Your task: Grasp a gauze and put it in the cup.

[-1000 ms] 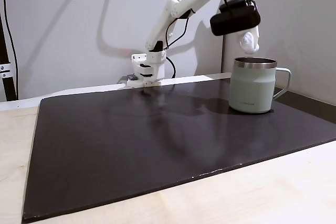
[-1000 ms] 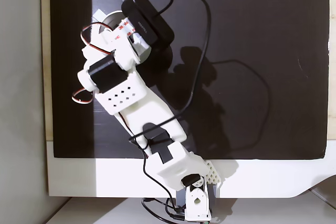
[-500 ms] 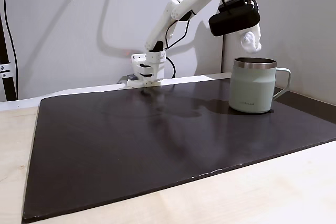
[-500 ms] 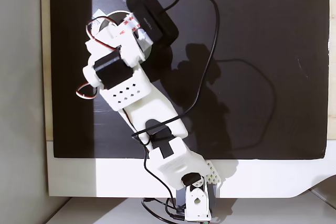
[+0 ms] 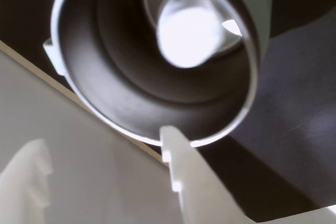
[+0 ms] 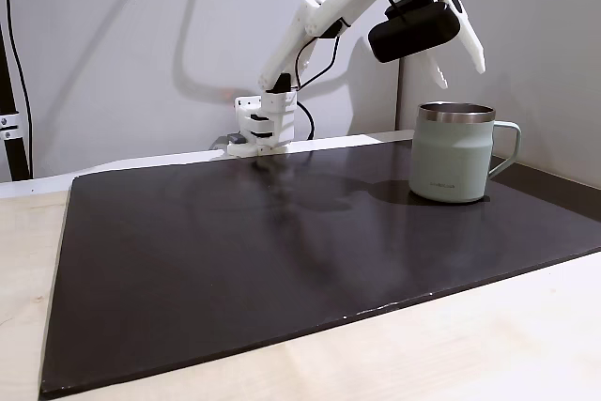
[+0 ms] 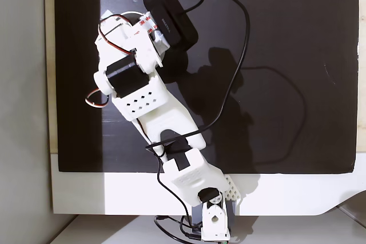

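Observation:
The cup (image 6: 452,152), a pale sage-green mug with a steel rim, stands upright at the right of the black mat in a fixed view. My gripper (image 6: 460,77) hangs just above its mouth, open, with nothing between its fingers. In the wrist view I look straight down into the cup (image 5: 131,98). The gauze (image 5: 188,31) is a blurred white wad inside the cup's opening. My gripper (image 5: 102,137) stands open there, with one white finger (image 5: 181,177) over the near rim and the other finger (image 5: 26,179) at the lower left.
The black mat (image 6: 235,260) covers most of the light wooden table (image 6: 488,345). The arm's white base (image 6: 263,124) stands at the mat's far edge, close to the wall. From above, the arm (image 7: 154,101) and its black camera housing (image 7: 170,18) reach over the mat's left part.
The gripper has opened and let go of the gauze, which has dropped from between the fingers into the cup. The wrist has lifted slightly.

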